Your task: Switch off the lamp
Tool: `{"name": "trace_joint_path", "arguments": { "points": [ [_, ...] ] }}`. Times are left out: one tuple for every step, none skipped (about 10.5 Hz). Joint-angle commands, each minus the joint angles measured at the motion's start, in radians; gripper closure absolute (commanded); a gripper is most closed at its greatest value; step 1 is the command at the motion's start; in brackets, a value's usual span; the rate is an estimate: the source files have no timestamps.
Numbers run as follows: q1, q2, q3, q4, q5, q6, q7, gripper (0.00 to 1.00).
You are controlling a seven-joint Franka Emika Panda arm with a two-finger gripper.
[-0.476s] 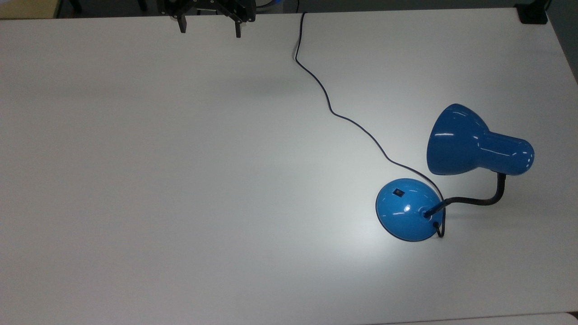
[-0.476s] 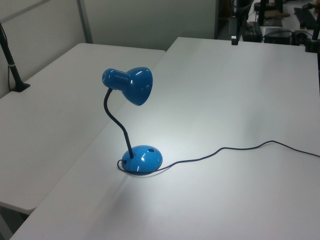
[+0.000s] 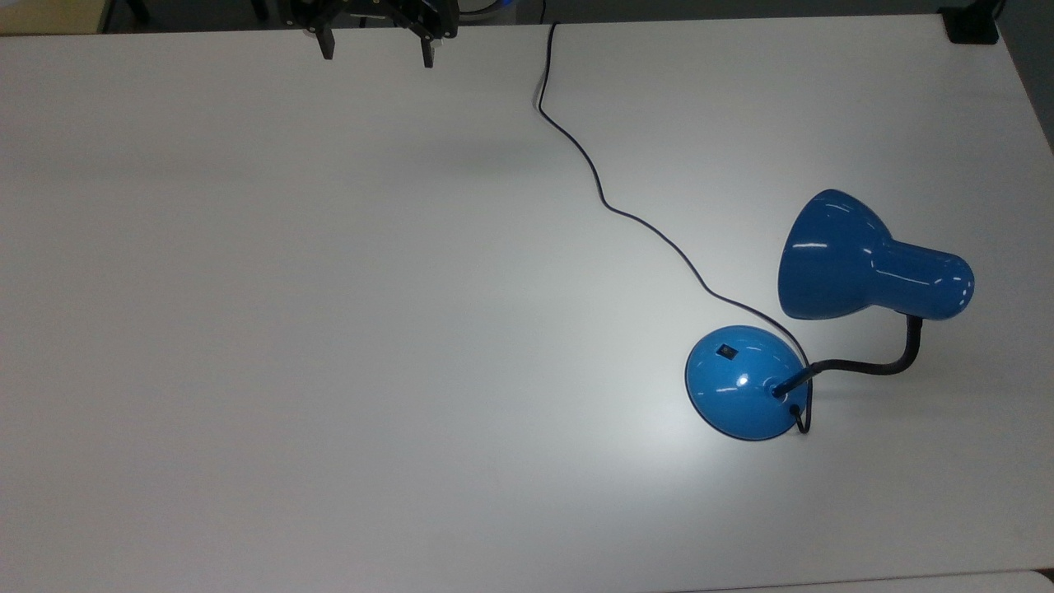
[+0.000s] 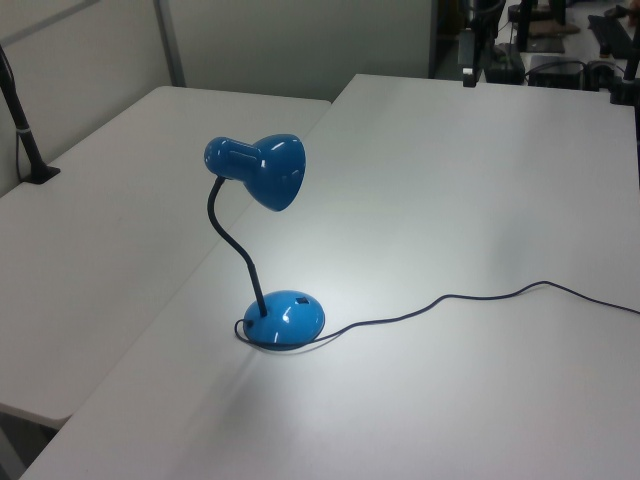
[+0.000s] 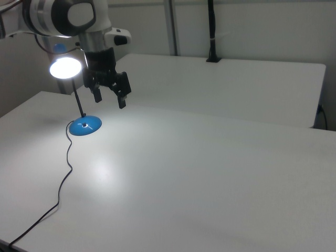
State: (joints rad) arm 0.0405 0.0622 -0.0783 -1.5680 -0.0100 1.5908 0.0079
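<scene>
The blue lamp (image 3: 856,259) stands at the top view's right, its shade leaning over the round base (image 3: 745,383), and a bright pool of light lies on the table around it. A small black switch (image 3: 725,352) sits on the base. In the left view the lamp (image 4: 258,172) glows onto the tabletop; in the right view its lit shade (image 5: 65,67) faces the camera above the base (image 5: 85,126). My gripper (image 3: 377,51) hangs open and empty at the top view's upper edge, far from the lamp. In the right view the gripper (image 5: 109,98) hovers high over the table.
A thin black cord (image 3: 593,177) snakes from the lamp base across the white table (image 3: 329,329) to its far edge. A second white table (image 4: 110,220) adjoins in the left view. A black pole (image 5: 211,31) stands at the back in the right view.
The gripper has barely moved at the top view's upper edge. The lamp and cord have not moved.
</scene>
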Motion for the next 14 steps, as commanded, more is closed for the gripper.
{"name": "trace_joint_path", "arguments": {
  "points": [
    [0.001,0.008,0.002,0.006,0.051,0.003,-0.054,0.0],
    [0.002,0.024,0.0,0.009,0.062,0.003,-0.062,0.0],
    [0.005,0.03,0.003,0.009,0.064,0.006,-0.059,0.0],
    [0.013,0.034,0.012,0.008,0.045,0.026,-0.063,0.0],
    [0.044,0.057,0.012,0.012,0.038,0.035,-0.056,0.0],
    [0.077,0.065,0.012,0.011,0.038,0.043,-0.062,0.0],
    [0.096,0.077,0.012,0.011,0.039,0.092,-0.077,0.0],
    [0.12,0.091,0.014,0.006,0.042,0.136,-0.097,0.0],
    [0.152,0.122,0.012,0.006,0.039,0.17,-0.162,0.07],
    [0.194,0.18,0.014,0.011,0.05,0.254,-0.204,0.39],
    [0.22,0.223,0.014,0.011,0.048,0.328,-0.235,0.75],
    [0.239,0.263,0.014,0.013,0.048,0.378,-0.311,0.98],
    [0.272,0.306,0.014,0.023,0.05,0.443,-0.388,1.0],
    [0.306,0.35,0.014,0.057,0.05,0.477,-0.388,1.0]
  ]
}}
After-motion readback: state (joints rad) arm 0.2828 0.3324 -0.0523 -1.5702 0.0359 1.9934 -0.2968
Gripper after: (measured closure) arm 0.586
